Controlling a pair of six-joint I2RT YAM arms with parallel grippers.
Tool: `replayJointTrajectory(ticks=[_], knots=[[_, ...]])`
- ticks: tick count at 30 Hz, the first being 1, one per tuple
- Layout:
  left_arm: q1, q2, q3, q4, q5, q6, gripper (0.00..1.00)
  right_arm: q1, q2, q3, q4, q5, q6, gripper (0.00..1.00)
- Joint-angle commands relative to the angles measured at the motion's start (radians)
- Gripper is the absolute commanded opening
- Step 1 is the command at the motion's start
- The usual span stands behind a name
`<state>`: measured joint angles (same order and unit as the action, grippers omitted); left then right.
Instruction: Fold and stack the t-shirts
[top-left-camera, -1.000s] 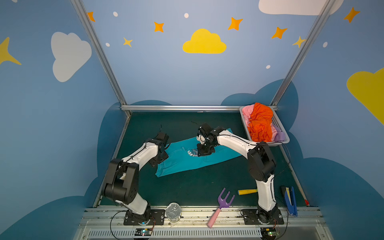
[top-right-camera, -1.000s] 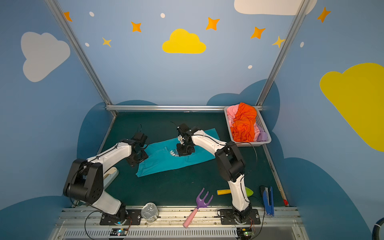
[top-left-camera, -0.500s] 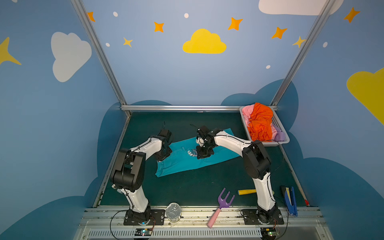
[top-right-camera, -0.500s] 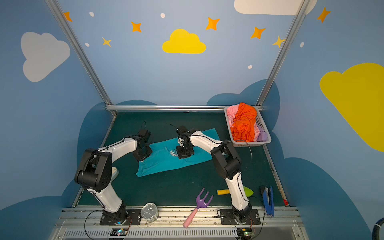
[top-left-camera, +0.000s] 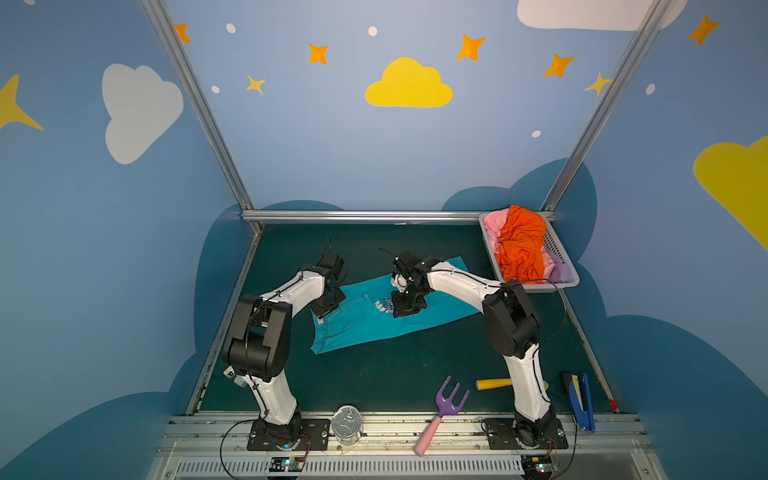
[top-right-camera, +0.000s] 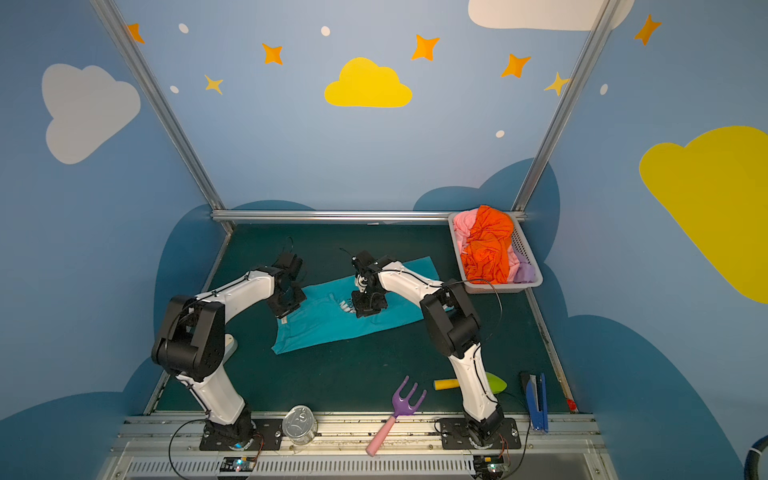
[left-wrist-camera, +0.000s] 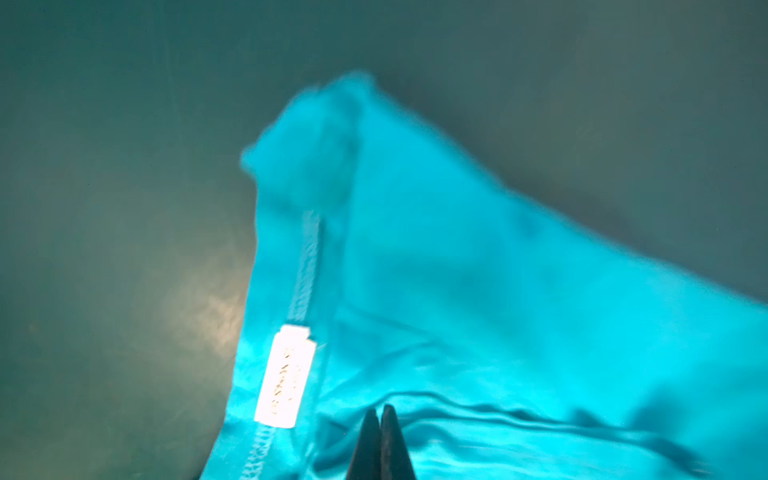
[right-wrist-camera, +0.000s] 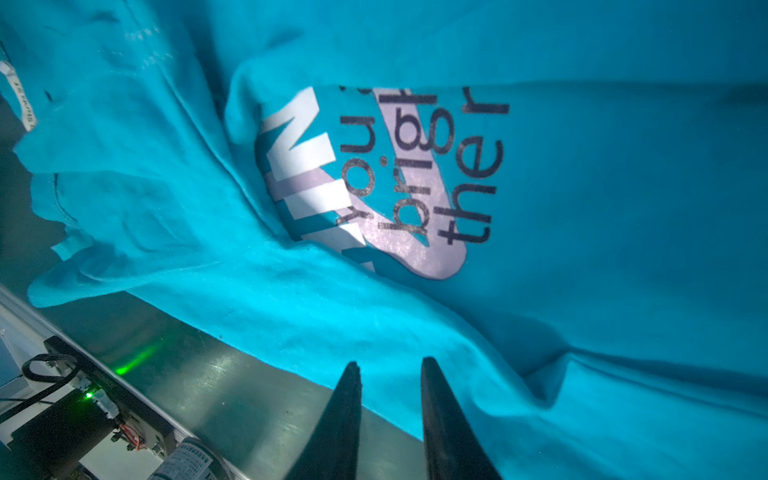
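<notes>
Item 1, teal t-shirt (top-left-camera: 365, 328): spread lengthwise in the middle of the counter (top-left-camera: 395, 374), chest print (right-wrist-camera: 374, 174) facing up, cloth creased.
Item 2, your left gripper (left-wrist-camera: 379, 411): clenched tight, tips on the shirt's cloth beside its white label (left-wrist-camera: 284, 376); you cannot tell whether a fold is pinched.
Item 3, your right gripper (right-wrist-camera: 390, 365): released, jaws parted, over the shirt's edge near the print.
Item 4, orange t-shirt (top-left-camera: 519, 245), pink t-shirt (top-left-camera: 494, 224), lilac t-shirt (top-left-camera: 559, 270): heaped in the white basket (top-left-camera: 557, 249) at the far right corner.
</notes>
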<state>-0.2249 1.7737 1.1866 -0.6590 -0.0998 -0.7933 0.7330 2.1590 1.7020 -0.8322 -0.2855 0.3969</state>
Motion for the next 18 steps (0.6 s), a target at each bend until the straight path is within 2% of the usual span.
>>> replayJointTrajectory(ticks=[1, 7, 8, 11, 12, 14, 18], knots=[[0.002, -0.002, 0.054, -0.059, -0.068, 0.031, 0.04, 0.001, 0.009, 0.019, -0.021, -0.003, 0.01, 0.27], [0.001, 0.02, 0.085, -0.076, -0.072, 0.055, 0.06, -0.001, 0.015, 0.03, -0.029, -0.001, 0.004, 0.27], [0.0, 0.026, 0.084, -0.076, -0.064, 0.056, 0.13, 0.0, 0.017, 0.031, -0.03, -0.003, 0.005, 0.27], [-0.007, 0.042, 0.054, -0.058, -0.037, 0.06, 0.44, 0.0, 0.022, 0.035, -0.028, -0.007, 0.005, 0.27], [-0.008, 0.047, 0.041, -0.048, -0.023, 0.059, 0.5, -0.001, 0.024, 0.035, -0.029, -0.007, 0.004, 0.27], [-0.011, 0.055, 0.011, -0.027, 0.01, 0.05, 0.55, 0.0, 0.027, 0.036, -0.03, -0.01, 0.005, 0.27], [-0.03, 0.054, -0.04, 0.004, 0.038, 0.024, 0.57, -0.001, 0.03, 0.038, -0.033, -0.012, 0.004, 0.27]])
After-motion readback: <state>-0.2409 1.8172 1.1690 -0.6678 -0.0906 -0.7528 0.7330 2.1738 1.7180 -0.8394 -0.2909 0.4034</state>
